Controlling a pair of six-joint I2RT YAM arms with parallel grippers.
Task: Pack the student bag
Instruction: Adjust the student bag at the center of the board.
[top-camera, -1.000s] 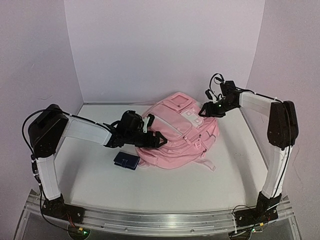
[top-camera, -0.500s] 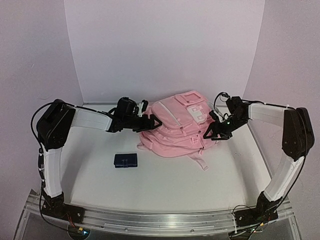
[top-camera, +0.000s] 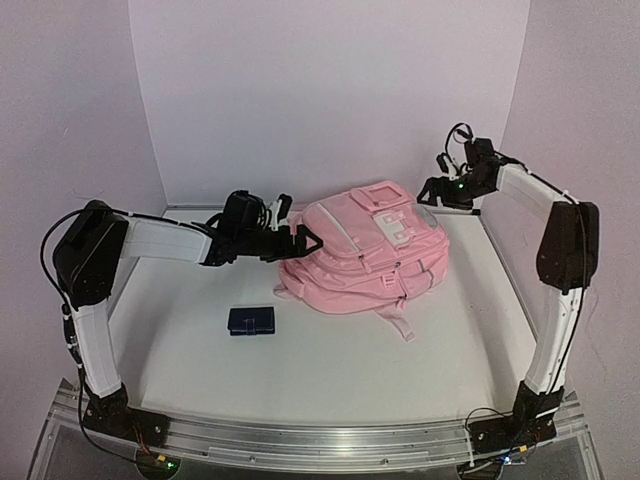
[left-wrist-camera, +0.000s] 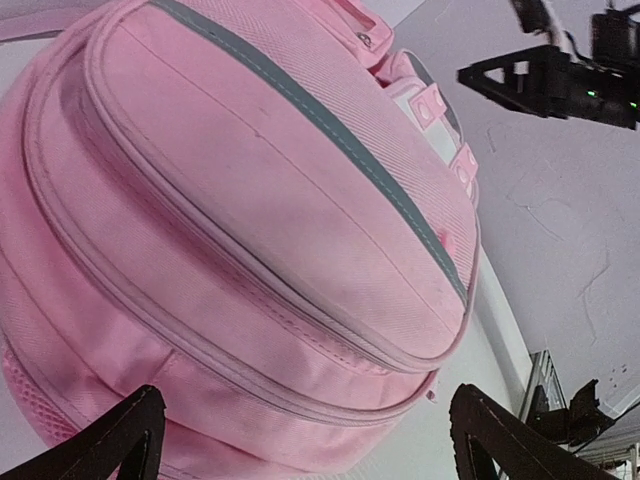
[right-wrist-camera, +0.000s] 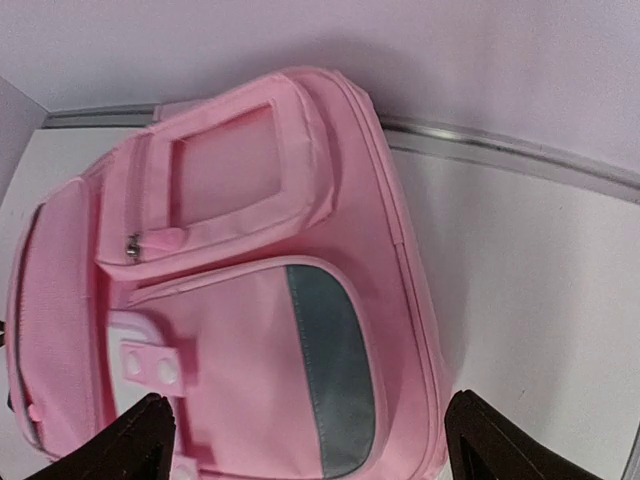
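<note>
Soft, rounded pink student bag (top-camera: 360, 255) lies mid-table, with wide white table (top-camera: 330, 370) on its near side. Left gripper (top-camera: 300, 228) is beside its edge and right gripper (top-camera: 432, 193) above it. Both are spread and empty.

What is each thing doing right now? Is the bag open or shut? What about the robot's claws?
student bag: lying on the table, the zips that show are shut.
dark blue wallet: closed, lying flat, apart from the bag.
left gripper: open, holding nothing, at the bag's left end.
right gripper: open, holding nothing, raised above the bag's far right side.
</note>
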